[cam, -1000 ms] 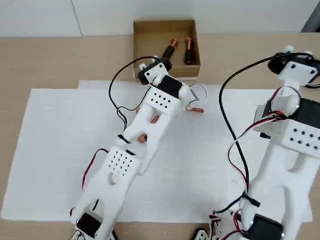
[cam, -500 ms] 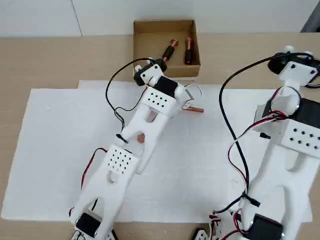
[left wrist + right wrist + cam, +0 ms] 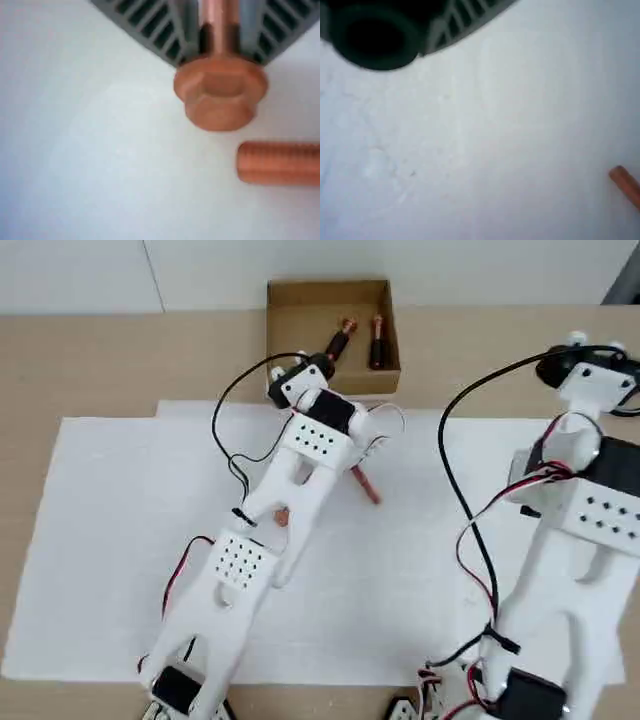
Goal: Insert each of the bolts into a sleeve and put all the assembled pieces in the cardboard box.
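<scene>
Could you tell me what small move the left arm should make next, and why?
Probably lift the left gripper slightly off the white sheet and start toward the right arm. It is shut on a copper bolt by the shaft, low over the sheet beside another bolt, and a black sleeve shows close in the right wrist view.

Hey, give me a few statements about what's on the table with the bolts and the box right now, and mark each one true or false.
1. The brown cardboard box holds two assembled bolt-in-sleeve pieces. True.
2. The left gripper is empty. False: it is shut on a copper-coloured hex-head bolt.
3. A second copper-coloured bolt lies loose on the white sheet. True.
4. The cardboard box stands on the white sheet. False: it stands on the bare wooden table, just past the sheet's far edge.
</scene>
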`<state>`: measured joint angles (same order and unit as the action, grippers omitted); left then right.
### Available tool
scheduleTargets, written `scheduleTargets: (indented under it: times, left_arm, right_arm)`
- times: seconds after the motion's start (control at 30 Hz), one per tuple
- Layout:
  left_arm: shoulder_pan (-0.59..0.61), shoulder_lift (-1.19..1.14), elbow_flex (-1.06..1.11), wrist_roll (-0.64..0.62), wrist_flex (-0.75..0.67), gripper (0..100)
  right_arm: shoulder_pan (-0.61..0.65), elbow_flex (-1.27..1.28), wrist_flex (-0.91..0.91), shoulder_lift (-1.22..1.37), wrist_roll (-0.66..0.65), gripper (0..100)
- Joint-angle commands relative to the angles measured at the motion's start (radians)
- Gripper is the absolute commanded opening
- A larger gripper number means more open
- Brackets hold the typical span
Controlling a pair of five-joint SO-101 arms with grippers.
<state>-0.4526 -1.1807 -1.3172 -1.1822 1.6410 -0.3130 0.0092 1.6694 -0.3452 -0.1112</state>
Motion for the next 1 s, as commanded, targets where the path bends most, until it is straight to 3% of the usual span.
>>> scheduleTargets:
  times: [0.0, 0.13, 0.4, 0.57, 0.77, 0.97]
  left_arm:
    - [0.002, 0.008, -0.028, 0.000, -0.002, 1]
    - [-0.005, 0.017, -0.035, 0.031, 0.002, 1]
    - [-0.089, 0.017, -0.363, 0.367, 0.112, 1]
    - [-0.044, 0.143, -0.352, 0.539, 0.115, 1]
    - [0.005, 0.416, -0.225, 0.769, 0.115, 1]
    - [0.011, 0.747, 0.203, 0.835, 0.115, 1]
  right_arm:
    - [-0.012, -0.005, -0.010, -0.036, -0.002, 0.4]
    - [-0.012, -0.005, -0.010, -0.036, -0.002, 0.4]
    - [-0.012, -0.005, -0.015, -0.036, -0.002, 0.4]
    - [-0.012, -0.005, -0.015, -0.036, -0.002, 0.4]
    - [-0.012, -0.005, -0.016, -0.036, -0.003, 0.4]
    - [-0.010, -0.009, -0.018, -0.036, -0.005, 0.4]
